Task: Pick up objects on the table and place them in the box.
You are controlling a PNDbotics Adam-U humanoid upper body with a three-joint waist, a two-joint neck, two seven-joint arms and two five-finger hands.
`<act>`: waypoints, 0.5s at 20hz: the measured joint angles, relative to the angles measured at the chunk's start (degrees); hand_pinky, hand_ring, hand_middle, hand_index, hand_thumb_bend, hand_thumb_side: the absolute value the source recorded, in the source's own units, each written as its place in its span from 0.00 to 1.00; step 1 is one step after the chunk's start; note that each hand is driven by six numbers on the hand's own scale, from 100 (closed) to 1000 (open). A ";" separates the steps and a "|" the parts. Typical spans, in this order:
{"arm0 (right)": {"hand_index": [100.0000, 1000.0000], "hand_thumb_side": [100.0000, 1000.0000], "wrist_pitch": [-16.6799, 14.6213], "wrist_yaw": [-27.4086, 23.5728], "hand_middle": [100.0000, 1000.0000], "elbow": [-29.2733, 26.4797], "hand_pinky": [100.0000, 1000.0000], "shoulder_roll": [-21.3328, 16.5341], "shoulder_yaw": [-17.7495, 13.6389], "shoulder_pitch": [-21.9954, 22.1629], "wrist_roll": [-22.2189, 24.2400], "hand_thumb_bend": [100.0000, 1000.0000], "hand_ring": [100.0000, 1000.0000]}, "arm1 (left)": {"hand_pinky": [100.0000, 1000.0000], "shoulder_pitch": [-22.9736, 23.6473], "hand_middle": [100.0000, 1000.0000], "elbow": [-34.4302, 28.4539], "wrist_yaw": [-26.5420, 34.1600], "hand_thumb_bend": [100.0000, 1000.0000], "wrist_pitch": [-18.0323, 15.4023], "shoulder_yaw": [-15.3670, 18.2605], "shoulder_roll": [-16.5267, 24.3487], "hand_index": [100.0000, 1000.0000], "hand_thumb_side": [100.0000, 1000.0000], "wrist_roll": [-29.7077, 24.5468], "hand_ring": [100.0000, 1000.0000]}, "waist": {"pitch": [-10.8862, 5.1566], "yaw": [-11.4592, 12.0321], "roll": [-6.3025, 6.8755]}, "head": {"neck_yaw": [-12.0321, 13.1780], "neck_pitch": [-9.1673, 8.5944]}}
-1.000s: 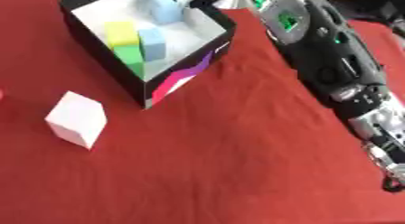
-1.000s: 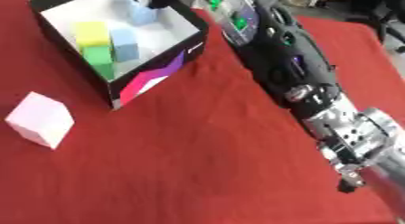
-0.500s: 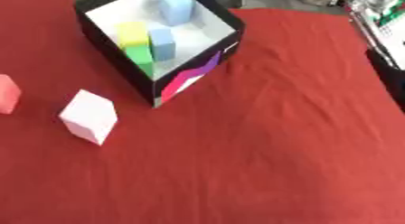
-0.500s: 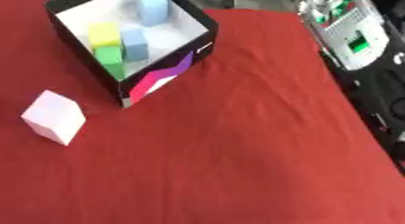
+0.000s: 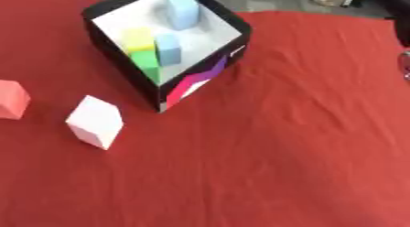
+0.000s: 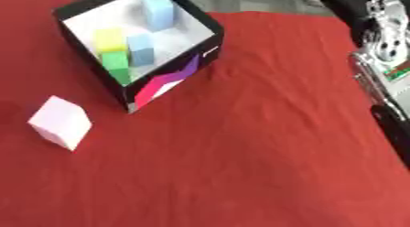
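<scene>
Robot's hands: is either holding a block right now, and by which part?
Nothing is seen held; only part of the right hand shows, with the arm at the edge. The pale pink block lies free.

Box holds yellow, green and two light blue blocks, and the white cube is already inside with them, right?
Not quite. The white cube is still on the red cloth, outside the box, as the left eye view shows. The yellow, green and light blue blocks are inside.
</scene>
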 measured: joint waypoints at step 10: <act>0.82 0.52 -7.13 -1.57 0.75 -0.41 0.98 4.24 -1.35 7.83 -4.72 0.00 0.73 | 0.82 -2.69 0.84 7.37 -3.34 0.00 -11.31 0.01 16.96 0.80 0.62 -1.82 0.77 | -0.01 -2.07 1.48 | 2.52 -0.02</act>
